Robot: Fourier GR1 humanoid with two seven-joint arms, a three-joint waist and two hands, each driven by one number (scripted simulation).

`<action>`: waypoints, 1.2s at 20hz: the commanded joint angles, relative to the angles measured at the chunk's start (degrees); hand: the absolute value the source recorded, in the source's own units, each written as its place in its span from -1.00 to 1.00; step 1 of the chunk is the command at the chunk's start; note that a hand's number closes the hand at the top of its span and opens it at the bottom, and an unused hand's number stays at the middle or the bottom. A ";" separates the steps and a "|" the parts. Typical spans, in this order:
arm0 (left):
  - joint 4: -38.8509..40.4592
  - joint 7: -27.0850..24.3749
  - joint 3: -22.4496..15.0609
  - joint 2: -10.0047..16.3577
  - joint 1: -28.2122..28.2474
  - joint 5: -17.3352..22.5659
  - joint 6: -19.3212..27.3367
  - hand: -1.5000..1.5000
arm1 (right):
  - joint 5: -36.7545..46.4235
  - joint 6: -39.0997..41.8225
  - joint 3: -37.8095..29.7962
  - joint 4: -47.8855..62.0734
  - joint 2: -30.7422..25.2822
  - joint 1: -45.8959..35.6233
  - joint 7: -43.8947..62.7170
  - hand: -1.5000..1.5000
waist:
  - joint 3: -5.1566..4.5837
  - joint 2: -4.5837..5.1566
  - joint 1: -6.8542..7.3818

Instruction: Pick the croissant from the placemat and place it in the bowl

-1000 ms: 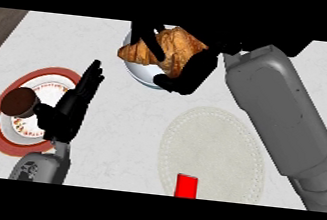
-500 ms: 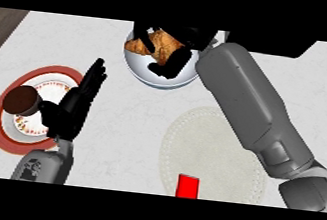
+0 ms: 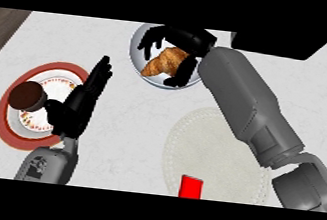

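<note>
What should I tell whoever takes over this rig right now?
Right hand: over the bowl, fingers and thumb opened, letting go of the croissant.
Left hand: open, holding nothing, resting beside the red-rimmed plate.
Croissant: off the placemat and down inside the bowl. Only a small red object lies on the placemat.
Done: the pick and the carry to the bowl.
Left: draw the right arm back clear of the bowl.
</note>
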 commanded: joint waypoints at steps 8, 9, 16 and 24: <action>1.05 -0.29 0.56 0.60 -0.67 0.32 -0.92 0.00 | -7.67 9.39 -8.69 7.85 -0.69 -2.80 -11.96 -1.00 | 0.05 0.17 0.03; 1.67 -1.00 1.10 0.92 -0.84 0.46 -1.04 0.00 | -9.28 9.45 -10.36 7.97 -0.72 -3.07 -11.87 -1.00 | 0.05 0.23 0.00; 1.78 0.41 0.67 -0.29 -1.72 0.01 0.04 0.00 | -13.68 17.16 -15.04 11.92 -5.55 -5.72 -7.71 -1.00 | 0.04 0.21 -0.18; 1.74 -1.56 0.16 -0.22 -1.50 -0.48 -0.34 0.00 | -17.83 29.34 -18.67 13.68 -12.05 -7.17 -2.88 -1.00 | 0.09 0.85 0.98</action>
